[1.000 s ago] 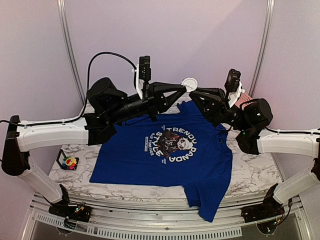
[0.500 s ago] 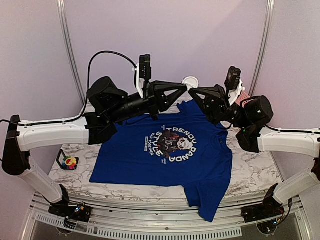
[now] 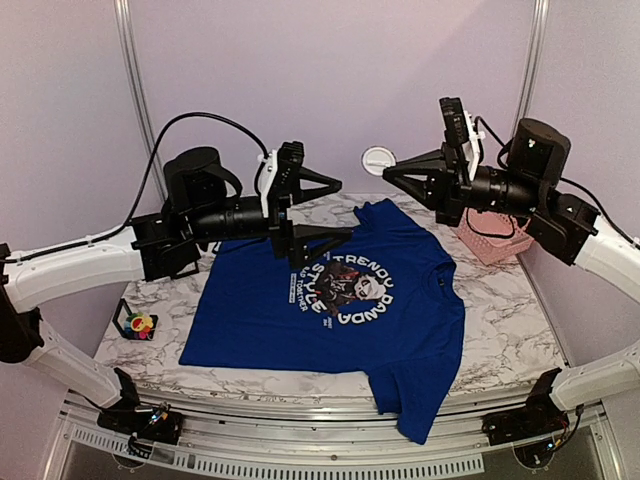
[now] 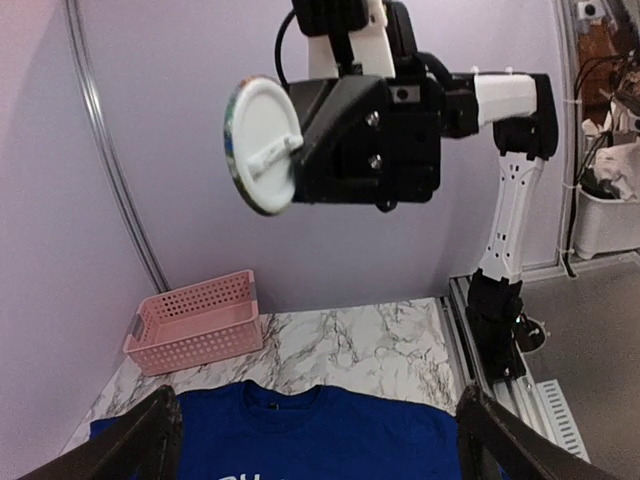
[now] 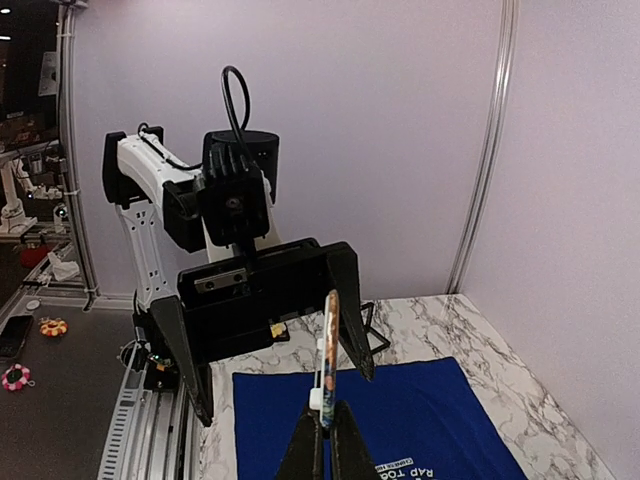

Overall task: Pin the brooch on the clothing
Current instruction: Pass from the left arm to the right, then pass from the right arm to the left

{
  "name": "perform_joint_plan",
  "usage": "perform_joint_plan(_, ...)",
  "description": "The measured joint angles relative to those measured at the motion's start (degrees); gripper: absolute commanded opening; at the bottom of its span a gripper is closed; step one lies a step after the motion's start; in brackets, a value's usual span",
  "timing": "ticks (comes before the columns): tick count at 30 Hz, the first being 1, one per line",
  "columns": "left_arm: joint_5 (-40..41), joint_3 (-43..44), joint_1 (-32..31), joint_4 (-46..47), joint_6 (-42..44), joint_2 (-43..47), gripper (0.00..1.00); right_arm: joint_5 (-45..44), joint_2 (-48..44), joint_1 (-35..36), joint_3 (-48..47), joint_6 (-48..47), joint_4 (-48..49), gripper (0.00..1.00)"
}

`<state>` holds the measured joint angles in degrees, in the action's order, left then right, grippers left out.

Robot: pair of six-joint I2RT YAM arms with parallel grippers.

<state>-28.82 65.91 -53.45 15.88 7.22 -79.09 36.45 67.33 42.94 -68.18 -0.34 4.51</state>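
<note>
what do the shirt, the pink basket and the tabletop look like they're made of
Shirt: soft knit cloth, likely cotton, matte; it drapes limp over the near edge. Basket: rigid plastic, slightly glossy, with moulded lattice holes. Tabletop: marble look, white with grey veins; possibly a printed laminate rather than stone.

T-shirt [image 3: 400, 330]: royal blue; chest print of white curved lettering around a dark cartoon picture.
Table [image 3: 500, 340], under the T-shirt: white marble, grey veining.
Basket [image 3: 492, 240], right of the T-shirt: pink lattice.
Small object, left of the T-shirt: yellow, red, green.
Holder [image 3: 122, 318], around the small object: black.
Round brooch [image 4: 262, 145], above the T-shirt's far sleeve: white back, multicoloured rim.
</note>
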Motion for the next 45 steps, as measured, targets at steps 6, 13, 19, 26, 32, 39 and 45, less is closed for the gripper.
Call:
perform_joint_plan(6,-2.43,8.24,0.66,-22.99,8.17,0.81,0.91,-3.26,2.97,1.51,-14.36,-11.85,-31.26,0.00)
perform_joint_plan(13,-2.97,12.87,0.76,-33.11,5.01,-1.05,0.71,-5.38,10.75,2.99,-17.97,-19.96,-49.72,0.00)
perform_joint_plan(19,-1.90,16.39,0.20,-37.53,0.92,-5.11,0.49,-4.96,14.16,4.81,-23.89,-25.09,-54.58,0.00)
perform_joint_plan(26,-2.03,16.55,0.13,-38.05,-0.17,-6.36,0.41,-4.22,15.21,5.40,-24.57,-27.69,-56.06,0.00)
perform_joint_plan(32,-3.58,17.31,0.07,-37.97,-0.28,-6.84,0.33,-4.17,16.09,5.55,-24.57,-28.68,-56.85,0.00)
perform_joint_plan(39,-3.45,17.35,-0.70,-37.64,-0.17,-7.48,0.18,-3.61,16.17,5.68,-24.57,-29.00,-56.72,0.00)
perform_joint_plan(45,-3.82,17.31,-1.55,-37.62,0.44,-7.54,0.00,-3.30,16.55,5.75,-24.57,-29.33,-56.59,0.00)
